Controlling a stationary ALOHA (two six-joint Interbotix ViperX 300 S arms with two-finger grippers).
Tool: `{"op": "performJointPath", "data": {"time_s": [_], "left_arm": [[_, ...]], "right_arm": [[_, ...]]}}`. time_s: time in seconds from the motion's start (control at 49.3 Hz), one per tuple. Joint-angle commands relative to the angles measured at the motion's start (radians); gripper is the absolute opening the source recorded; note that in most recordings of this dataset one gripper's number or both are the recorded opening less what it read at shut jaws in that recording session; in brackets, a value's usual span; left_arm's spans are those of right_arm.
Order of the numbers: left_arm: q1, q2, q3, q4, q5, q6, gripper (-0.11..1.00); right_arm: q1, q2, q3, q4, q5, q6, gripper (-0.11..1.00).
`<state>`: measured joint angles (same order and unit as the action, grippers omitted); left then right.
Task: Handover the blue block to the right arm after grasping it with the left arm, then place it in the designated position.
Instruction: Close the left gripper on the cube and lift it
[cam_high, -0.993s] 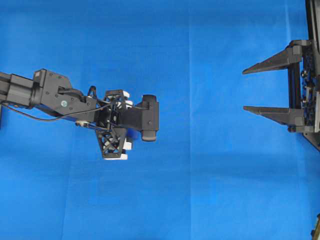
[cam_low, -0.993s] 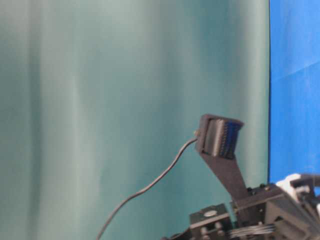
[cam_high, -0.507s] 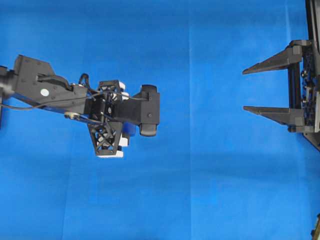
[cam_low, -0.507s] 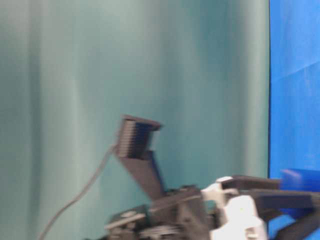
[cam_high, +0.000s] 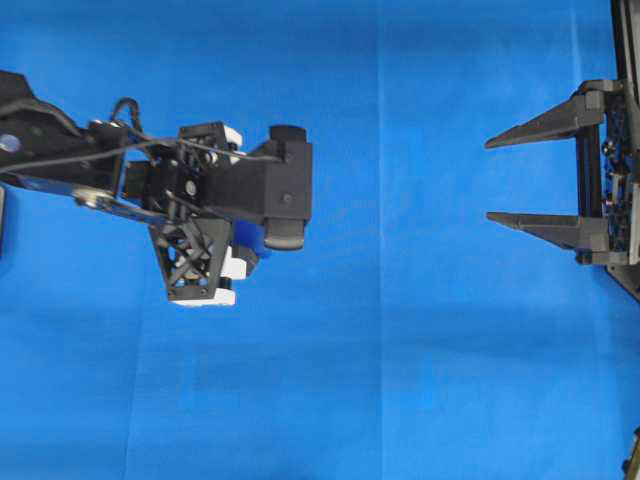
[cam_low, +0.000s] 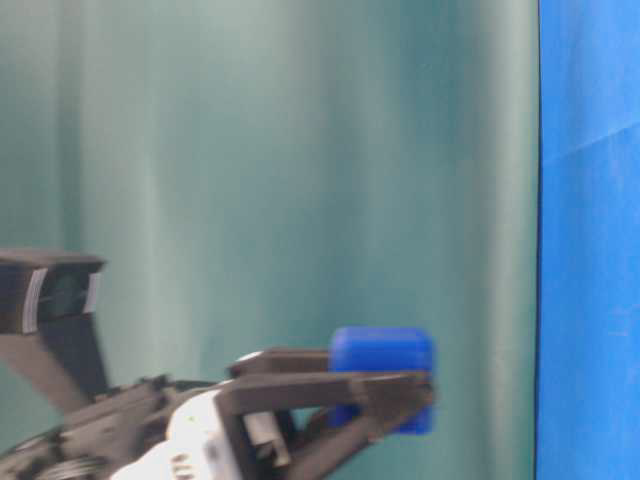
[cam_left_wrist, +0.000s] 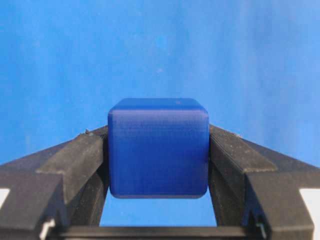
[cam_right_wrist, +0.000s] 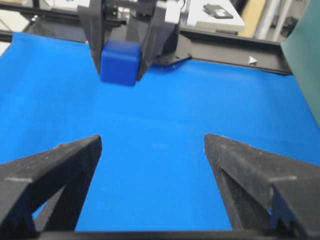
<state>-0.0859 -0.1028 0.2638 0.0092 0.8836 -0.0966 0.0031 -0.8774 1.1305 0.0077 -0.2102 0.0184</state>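
Bright blue cloth (cam_high: 400, 380) covers the whole work surface, with a teal curtain (cam_low: 250, 150) hanging behind it in the table-level view. At the left gripper (cam_left_wrist: 158, 150), the two black fingers (cam_left_wrist: 85, 155) press against opposite sides of the blue block (cam_left_wrist: 158, 147), pinching it firmly near their tips. In the table-level view the block appears raised clear of the surface. From above, the block itself is hidden under the left arm (cam_high: 100, 170), which reaches in from the left edge. Across the cloth, well apart from it, the right gripper (cam_high: 495, 180) waits with its pointed fingers spread wide and nothing between them, aimed toward the left arm. Its own camera shows the held block ahead, beyond the finger gap. Judging by this, the grasp is done; the handover to the right arm (cam_high: 605, 170) and the final placement remain. No marked placement spot is visible.
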Motion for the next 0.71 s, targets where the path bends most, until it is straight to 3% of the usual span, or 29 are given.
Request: {"op": "performJointPath", "data": {"time_s": [0.0,0.689], "left_arm": [[0.0,-0.112,-0.044,0.0,0.02,0.003,0.49],[0.0,-0.11,-0.057,0.009,0.032,0.003,0.49]], "right_arm": [[-0.002,0.002,-0.026,-0.002,-0.005,0.0,0.97],[-0.002,0.003,-0.026,0.0,-0.005,0.0,0.97]]}}
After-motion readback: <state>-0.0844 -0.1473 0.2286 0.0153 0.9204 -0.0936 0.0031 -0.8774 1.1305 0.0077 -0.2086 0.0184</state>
